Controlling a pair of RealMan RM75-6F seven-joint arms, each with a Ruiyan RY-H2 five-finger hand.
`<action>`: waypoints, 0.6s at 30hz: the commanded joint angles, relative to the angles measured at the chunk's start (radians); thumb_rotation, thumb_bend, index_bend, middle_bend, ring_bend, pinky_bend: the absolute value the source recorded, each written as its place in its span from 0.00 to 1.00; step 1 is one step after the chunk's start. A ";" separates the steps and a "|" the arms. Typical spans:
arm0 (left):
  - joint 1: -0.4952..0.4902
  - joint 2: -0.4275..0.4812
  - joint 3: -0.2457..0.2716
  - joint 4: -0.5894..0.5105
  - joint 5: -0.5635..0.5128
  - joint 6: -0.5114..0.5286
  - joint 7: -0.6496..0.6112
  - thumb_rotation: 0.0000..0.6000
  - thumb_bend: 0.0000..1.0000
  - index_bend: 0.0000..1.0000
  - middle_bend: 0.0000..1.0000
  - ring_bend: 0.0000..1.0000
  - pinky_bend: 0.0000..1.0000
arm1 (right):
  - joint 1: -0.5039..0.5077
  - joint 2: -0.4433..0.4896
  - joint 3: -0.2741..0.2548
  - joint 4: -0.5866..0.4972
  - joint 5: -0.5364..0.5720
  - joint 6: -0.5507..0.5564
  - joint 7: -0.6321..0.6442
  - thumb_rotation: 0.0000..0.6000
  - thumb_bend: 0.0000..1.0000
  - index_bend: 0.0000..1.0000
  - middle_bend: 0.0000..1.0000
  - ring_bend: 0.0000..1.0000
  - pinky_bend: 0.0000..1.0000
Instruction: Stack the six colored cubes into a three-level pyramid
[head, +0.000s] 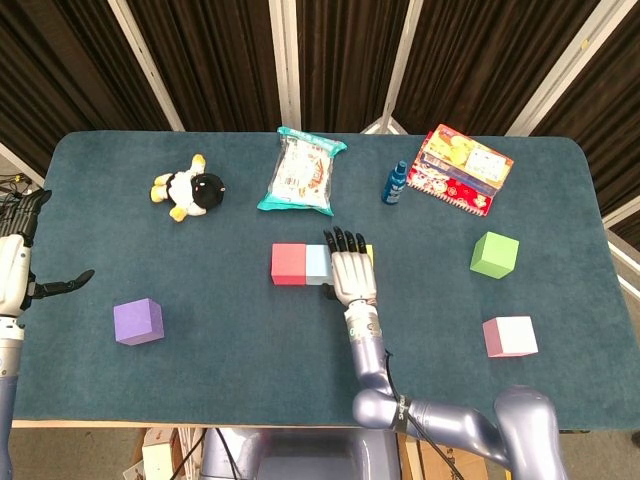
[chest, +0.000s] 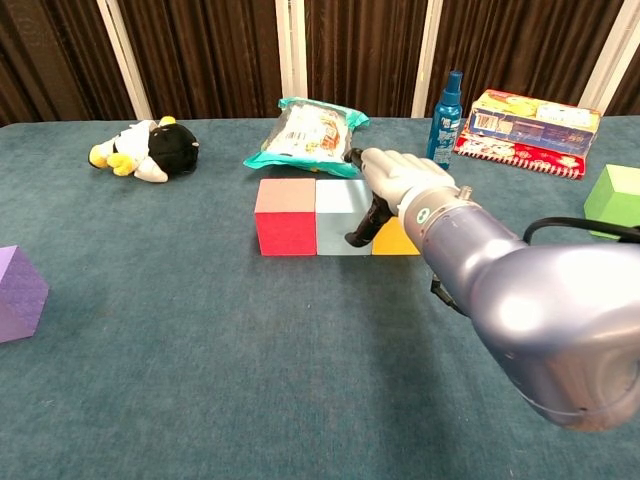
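Both views show right hand (chest: 392, 180) over yellow cube (chest: 397, 239).

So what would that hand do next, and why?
Probably lift off the yellow cube: the right hand rests on it, and it already sits in a row beside the blue and red cubes.
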 joint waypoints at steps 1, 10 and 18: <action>0.000 -0.001 0.001 -0.003 0.004 0.001 0.001 1.00 0.12 0.00 0.02 0.00 0.04 | -0.008 0.017 0.001 -0.026 -0.016 0.017 0.004 1.00 0.31 0.00 0.00 0.00 0.00; 0.001 -0.005 0.012 -0.012 0.023 0.007 0.020 1.00 0.12 0.00 0.02 0.00 0.04 | -0.078 0.135 -0.027 -0.221 -0.063 0.091 -0.005 1.00 0.31 0.00 0.00 0.00 0.00; 0.002 -0.010 0.019 -0.014 0.038 0.017 0.042 1.00 0.12 0.00 0.02 0.00 0.04 | -0.193 0.331 -0.065 -0.460 -0.103 0.145 0.029 1.00 0.31 0.00 0.00 0.00 0.00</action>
